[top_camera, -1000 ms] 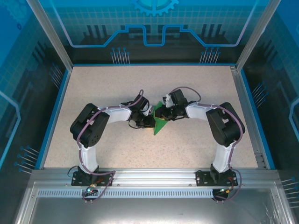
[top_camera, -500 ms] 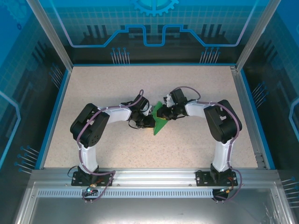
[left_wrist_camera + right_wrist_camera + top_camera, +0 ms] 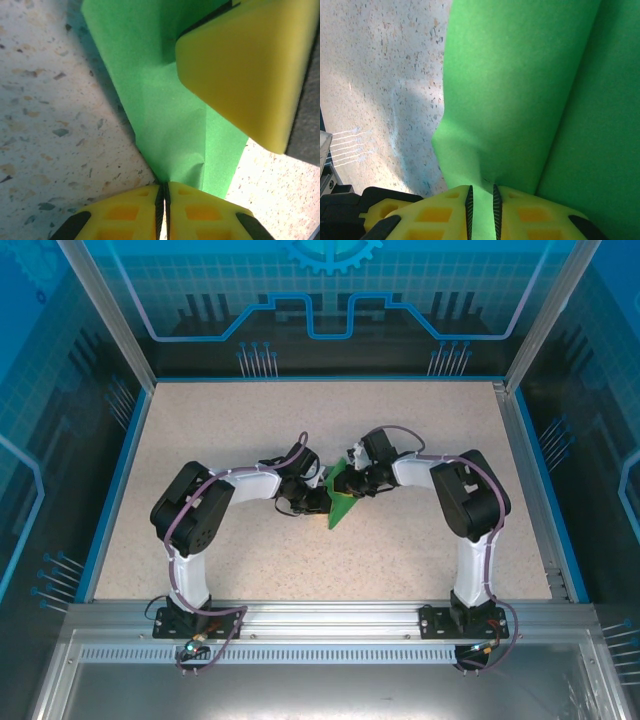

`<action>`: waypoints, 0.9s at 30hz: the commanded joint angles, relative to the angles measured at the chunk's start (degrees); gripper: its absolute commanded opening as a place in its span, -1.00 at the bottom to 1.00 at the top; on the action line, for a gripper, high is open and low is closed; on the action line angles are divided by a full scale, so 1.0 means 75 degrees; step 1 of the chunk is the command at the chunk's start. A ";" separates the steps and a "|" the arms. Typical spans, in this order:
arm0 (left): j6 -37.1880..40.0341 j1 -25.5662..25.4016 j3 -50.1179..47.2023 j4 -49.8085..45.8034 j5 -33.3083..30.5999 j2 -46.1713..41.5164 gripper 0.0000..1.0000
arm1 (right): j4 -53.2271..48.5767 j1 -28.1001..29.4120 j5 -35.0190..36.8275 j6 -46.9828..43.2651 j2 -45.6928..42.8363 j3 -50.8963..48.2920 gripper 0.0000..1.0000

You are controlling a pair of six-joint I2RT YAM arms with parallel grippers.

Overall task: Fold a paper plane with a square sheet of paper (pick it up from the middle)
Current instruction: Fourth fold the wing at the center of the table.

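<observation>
The square sheet of paper (image 3: 344, 506) is green and lies folded into a pointed triangular wedge at mid-table, tip toward the near edge. My left gripper (image 3: 322, 498) meets it from the left. In the left wrist view the left gripper (image 3: 164, 186) is shut, pinching the puckered edge of the paper (image 3: 170, 115). My right gripper (image 3: 351, 483) comes in from the right at the wedge's far end. The right gripper (image 3: 482, 189) is part open over a raised flap of the paper (image 3: 520, 90), not yet holding it. A yellow finger (image 3: 245, 65) of the right gripper rests over the paper.
The speckled table (image 3: 250, 430) is bordered by a blue rim and glass walls (image 3: 120, 400) on three sides. Both arm bases (image 3: 195, 615) sit on the metal rail along the near edge. Bare tabletop (image 3: 55, 110) lies left of the paper.
The right arm's elbow has swung slightly leftward and its jaws have narrowed over the paper flap. The left arm and the paper wedge have stayed in place.
</observation>
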 commanded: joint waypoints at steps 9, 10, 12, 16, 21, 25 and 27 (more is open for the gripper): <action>-0.0207 -0.0085 0.0034 0.0512 -0.0346 -0.0163 -0.65 | -0.0859 0.0155 0.0506 -0.0495 0.0302 0.0306 -0.60; -0.0259 -0.0080 0.0028 0.0521 -0.0367 -0.0257 -0.63 | -0.0870 0.0169 0.0530 -0.0508 0.0319 0.0301 -0.61; -0.0383 -0.0035 0.0046 0.0570 -0.0442 -0.0449 -0.56 | -0.0875 0.0182 0.0543 -0.0531 0.0336 0.0284 -0.61; -0.0562 0.0072 0.0232 0.0371 -0.0858 -0.0615 -0.50 | -0.0830 0.0204 0.0532 -0.0526 0.0356 0.0226 -0.62; -0.0537 0.0098 0.0588 0.0105 -0.1014 -0.0244 -0.46 | -0.0657 0.0204 0.0402 -0.0450 0.0385 0.0160 -0.62; -0.0513 0.0108 0.0659 0.0091 -0.1058 -0.0010 -0.40 | -0.0526 0.0204 0.0313 -0.0370 0.0409 0.0108 -0.63; -0.0514 0.0109 0.0710 0.0103 -0.1033 0.0106 -0.39 | -0.0489 0.0209 0.0292 -0.0347 0.0397 0.0089 -0.63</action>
